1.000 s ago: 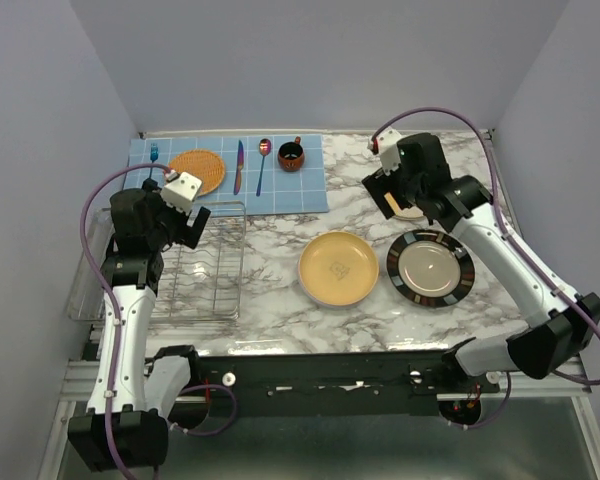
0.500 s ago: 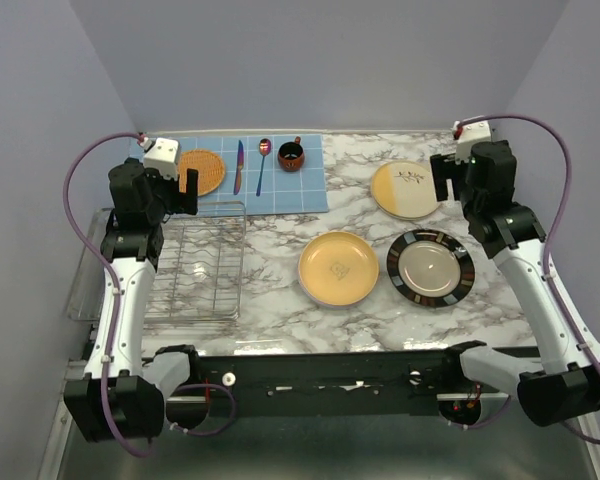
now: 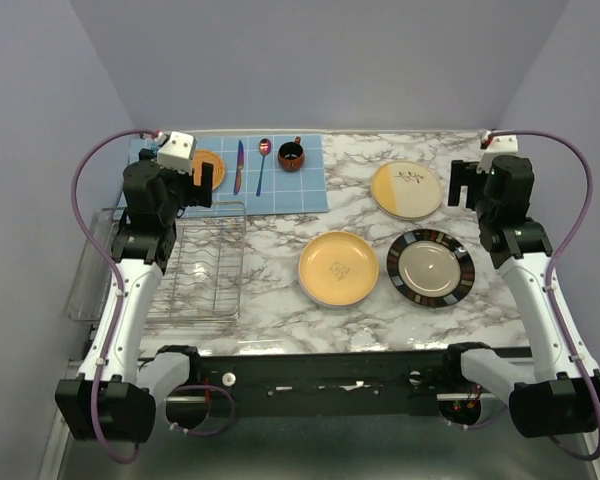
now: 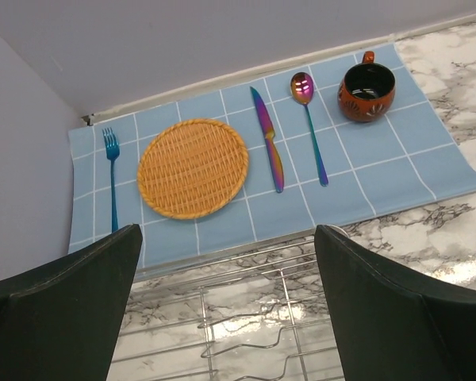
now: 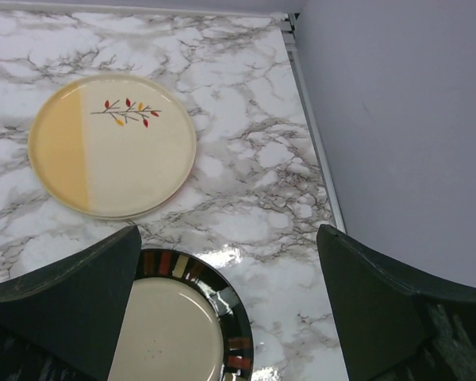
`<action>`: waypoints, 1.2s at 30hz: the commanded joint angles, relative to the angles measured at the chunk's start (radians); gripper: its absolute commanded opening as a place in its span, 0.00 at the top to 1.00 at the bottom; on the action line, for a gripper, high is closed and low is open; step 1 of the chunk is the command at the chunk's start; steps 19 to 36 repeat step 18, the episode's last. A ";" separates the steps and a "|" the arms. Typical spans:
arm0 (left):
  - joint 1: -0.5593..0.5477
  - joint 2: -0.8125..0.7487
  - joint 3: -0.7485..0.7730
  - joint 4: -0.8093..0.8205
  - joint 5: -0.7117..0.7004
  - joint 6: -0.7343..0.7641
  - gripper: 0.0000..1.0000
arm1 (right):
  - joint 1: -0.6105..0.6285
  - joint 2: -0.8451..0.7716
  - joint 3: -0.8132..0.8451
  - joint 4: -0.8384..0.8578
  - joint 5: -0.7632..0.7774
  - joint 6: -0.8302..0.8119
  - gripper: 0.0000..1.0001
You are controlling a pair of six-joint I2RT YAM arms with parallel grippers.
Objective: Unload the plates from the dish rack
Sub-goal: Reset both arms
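Both my tools are released, the jaws spread wide and holding nothing. My left tool (image 3: 198, 185) hovers over the far side of the rack (image 3: 205, 270), where it meets the blue checked placemat (image 4: 381, 167). My right tool (image 3: 463, 185) hangs just beside the twig plate (image 3: 407, 190), on its right.

The rack lies directly below and to the near side of the left tool. Its long axis seems to run from left to right. It is well apart from the right arm, so anything left in it would fall to the left arm. I see nothing left, though: from above and from the left wrist, only bare wires show between the dividers.

The three plates I can find all lie flat on the counter (image 3: 280, 225), right of the rack. The twig plate is at the back. The yellow plate (image 3: 338, 268) and the black-rimmed plate (image 3: 430, 267) sit side by side nearer me, close but not touching. I judge the unloading finished, or as good as.

The rack is thin silvery wire with upright dividers, set in a clear plastic tray (image 3: 85, 280). The plates are round, shallow and glazed; the black-rimmed one is glossy. The counter is shiny, with a marble pattern.
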 commanded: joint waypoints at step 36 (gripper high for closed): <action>-0.029 -0.087 -0.094 0.132 -0.075 0.004 0.01 | -0.007 -0.182 -0.126 0.110 -0.007 0.012 0.00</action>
